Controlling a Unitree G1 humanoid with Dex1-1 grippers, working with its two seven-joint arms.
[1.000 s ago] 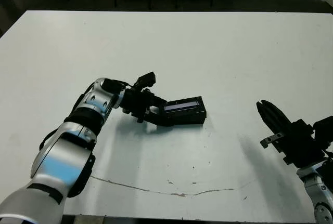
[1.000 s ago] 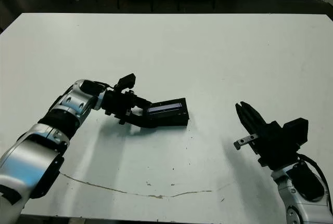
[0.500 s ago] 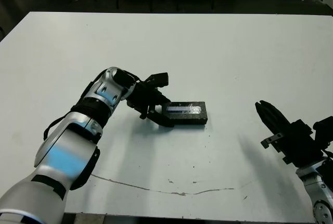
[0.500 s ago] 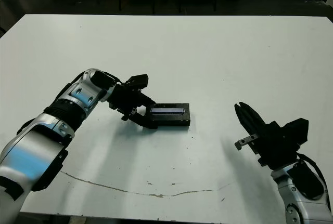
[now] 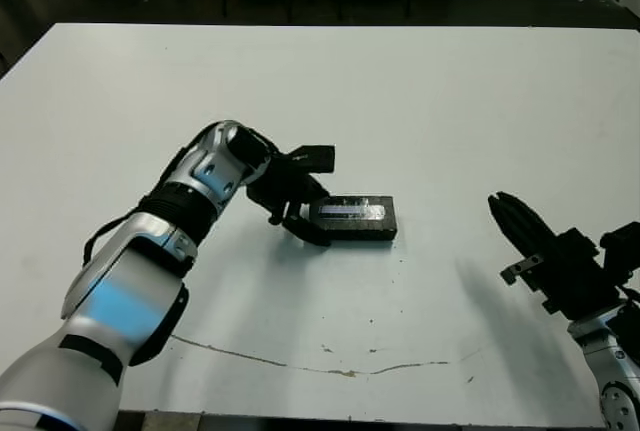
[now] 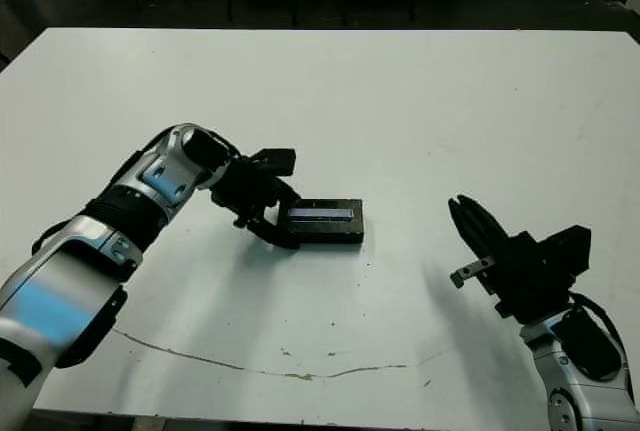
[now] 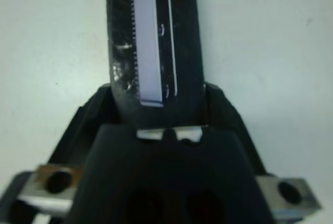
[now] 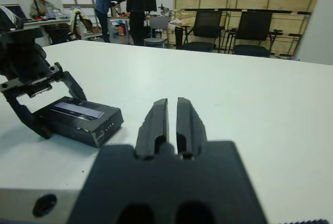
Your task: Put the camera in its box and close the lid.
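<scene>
Left fingers [image 5: 303, 227] straddle the lid's [image 5: 352, 218] near end.

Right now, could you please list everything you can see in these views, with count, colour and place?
Lid: one, black with a pale glossy strip, lying flat on the closed box near the table's middle.
Box: one, black, under the lid, resting on the table.
Table: one, white, with a thin crack line near its front edge.
Chairs: several, black, beyond the table.
People: a few, standing or sitting far behind.
Left gripper: one, black, fingers straddling the box's end.
Right gripper: one, black, shut, raised at the table's right.
</scene>
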